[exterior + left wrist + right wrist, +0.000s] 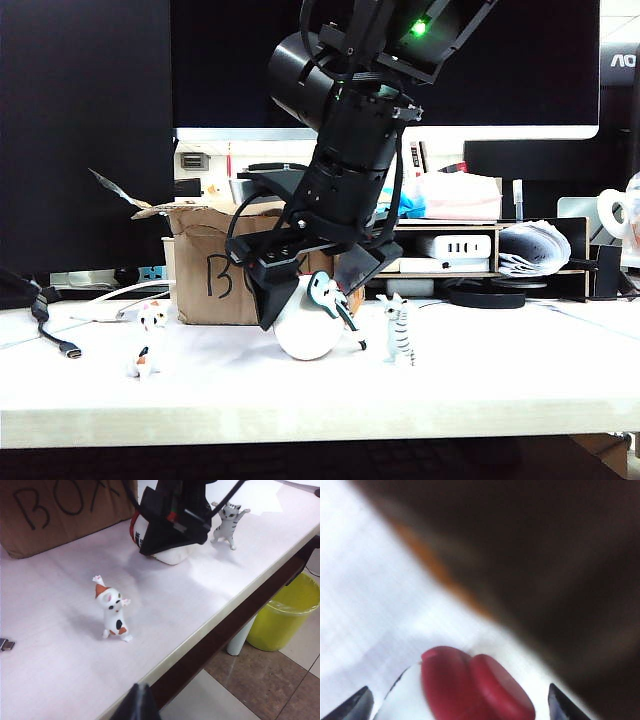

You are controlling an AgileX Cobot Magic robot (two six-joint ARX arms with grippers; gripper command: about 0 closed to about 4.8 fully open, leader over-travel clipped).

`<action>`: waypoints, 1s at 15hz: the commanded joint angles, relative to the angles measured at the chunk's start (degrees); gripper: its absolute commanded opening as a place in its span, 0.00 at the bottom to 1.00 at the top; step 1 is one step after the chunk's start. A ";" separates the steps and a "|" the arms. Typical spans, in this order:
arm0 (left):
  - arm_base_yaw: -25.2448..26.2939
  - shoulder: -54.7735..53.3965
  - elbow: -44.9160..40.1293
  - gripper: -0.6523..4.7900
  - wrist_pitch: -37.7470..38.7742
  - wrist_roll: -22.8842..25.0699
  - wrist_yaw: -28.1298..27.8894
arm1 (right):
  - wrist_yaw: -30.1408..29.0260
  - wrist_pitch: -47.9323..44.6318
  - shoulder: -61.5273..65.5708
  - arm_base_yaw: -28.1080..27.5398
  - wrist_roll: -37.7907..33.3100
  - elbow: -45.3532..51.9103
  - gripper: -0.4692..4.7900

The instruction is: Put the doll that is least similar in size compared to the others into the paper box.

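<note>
Closest to my table camera, the small white-and-orange cat figurine [148, 340] stands by the front edge, while behind it my right gripper [312, 292] hangs with its jaws spread wide to either side of the large round white egg-shaped doll with the dark red cap and light blue guitar [308, 322], which rests on the pale table [500, 380] just in front of the brown cardboard box marked "BOX" [208, 272]. From the right wrist camera I see the red cap [470, 687] centred between both fingertips [355, 705], so the doll lies straight ahead of the claw and I judge a squeeze comes next. My left gripper [137, 703] sits back off the table edge, only a dark tip showing, and it is shut on nothing.
</note>
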State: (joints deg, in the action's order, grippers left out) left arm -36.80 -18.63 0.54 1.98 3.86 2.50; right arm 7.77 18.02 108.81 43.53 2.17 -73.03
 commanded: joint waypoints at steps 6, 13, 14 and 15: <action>0.09 0.00 0.09 0.11 -0.79 0.22 0.15 | 1.55 1.20 -0.13 -0.09 -3.89 -0.15 0.50; 0.09 0.00 0.09 0.11 -0.79 0.22 0.15 | 1.05 3.19 -2.01 0.00 -5.40 -0.17 0.42; 0.09 0.00 0.09 0.11 -0.77 0.22 0.15 | 1.14 3.13 -2.84 0.35 -5.77 -0.17 0.42; 0.09 0.00 0.09 0.11 -0.79 0.22 0.15 | 1.09 3.10 -4.13 0.44 -5.79 -0.17 0.42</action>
State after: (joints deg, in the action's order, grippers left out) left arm -36.80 -18.63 0.54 1.98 3.86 2.50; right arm 8.69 22.74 106.39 43.64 -3.22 -72.64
